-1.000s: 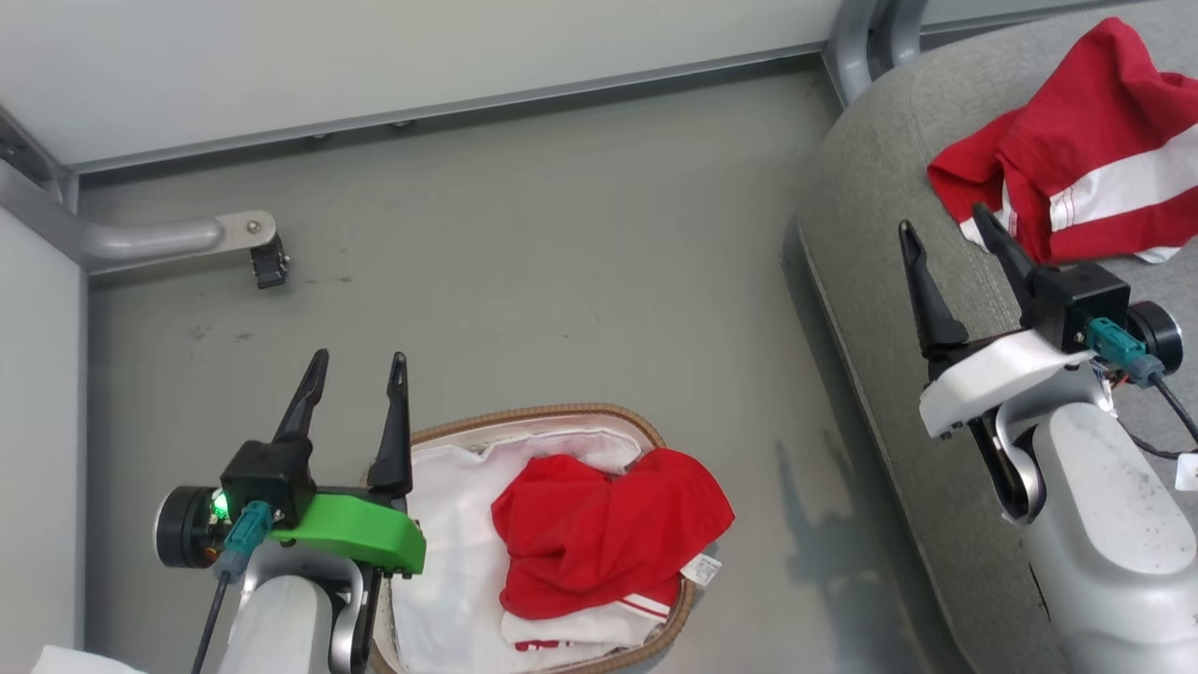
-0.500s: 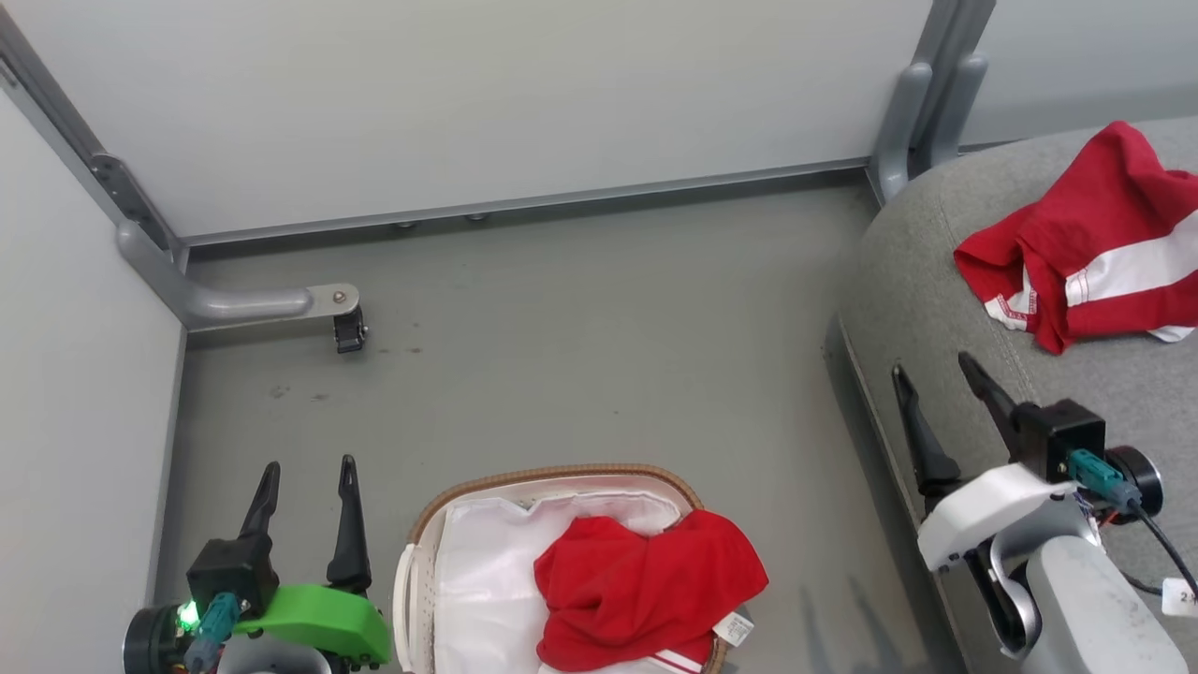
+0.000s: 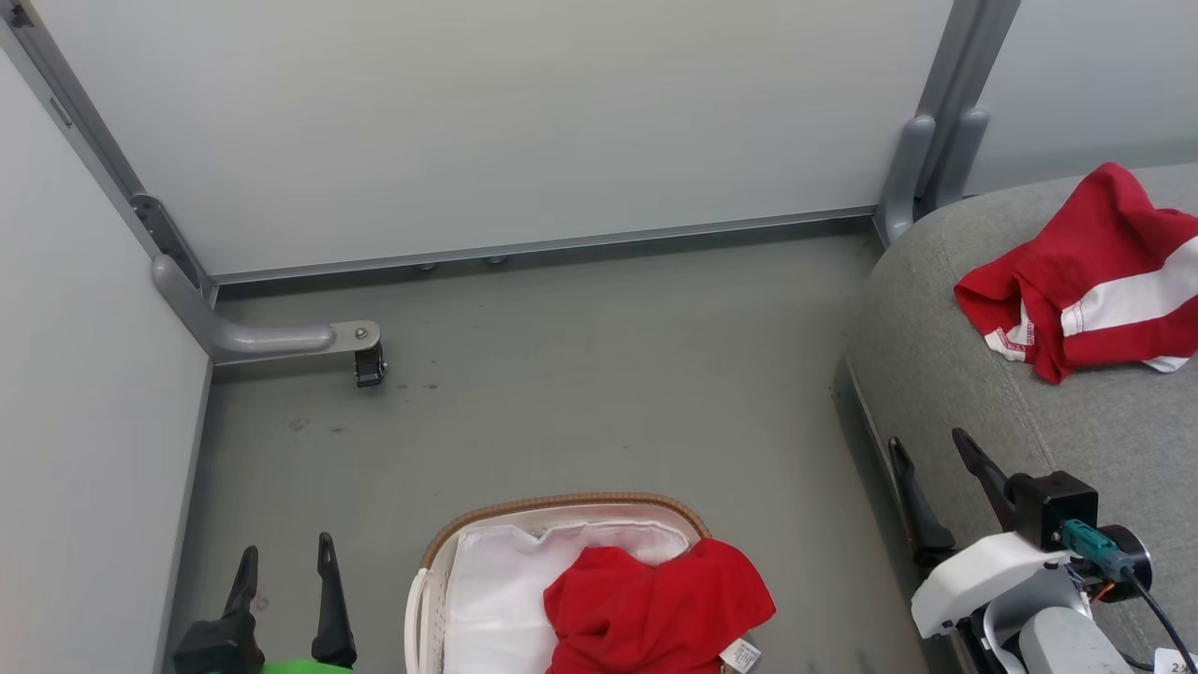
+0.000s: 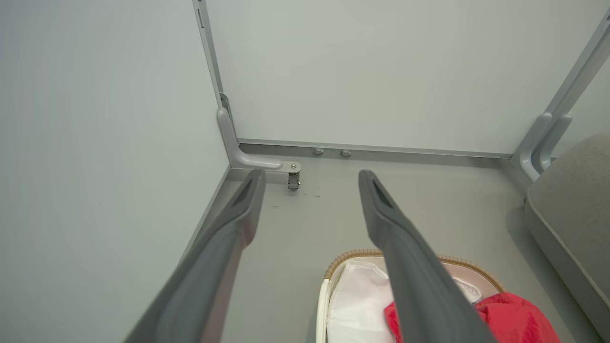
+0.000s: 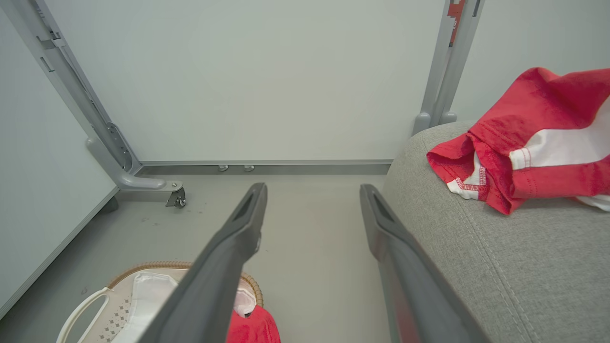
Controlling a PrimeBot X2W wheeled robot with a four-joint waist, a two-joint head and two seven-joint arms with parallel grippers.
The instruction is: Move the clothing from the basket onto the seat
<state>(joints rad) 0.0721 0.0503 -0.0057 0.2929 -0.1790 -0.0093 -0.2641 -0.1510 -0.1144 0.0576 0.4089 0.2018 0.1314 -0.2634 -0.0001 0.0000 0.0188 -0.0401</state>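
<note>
One red garment [image 3: 1090,281] with a broad white stripe lies crumpled on the grey seat [image 3: 983,374] at the right, also in the right wrist view [image 5: 524,162]. Another red garment [image 3: 655,608] lies in the cream basket [image 3: 562,505] with its white liner, at the bottom centre; its tag hangs over the rim. My left gripper [image 3: 285,557] is open and empty, left of the basket. My right gripper [image 3: 928,447] is open and empty at the seat's left edge, below the striped garment. In the left wrist view the basket [image 4: 352,255] and red fabric [image 4: 514,314] sit beneath the fingers.
Pale wall panels close the back and left. A grey metal bracket with a small caster [image 3: 367,365] stands on the grey floor [image 3: 599,374] at the back left. A grey post [image 3: 922,159] rises beside the seat's far corner.
The head camera has tilted up, so the basket and both grippers sit lower in the picture. Both grippers stay open and empty; the garments lie where they were.
</note>
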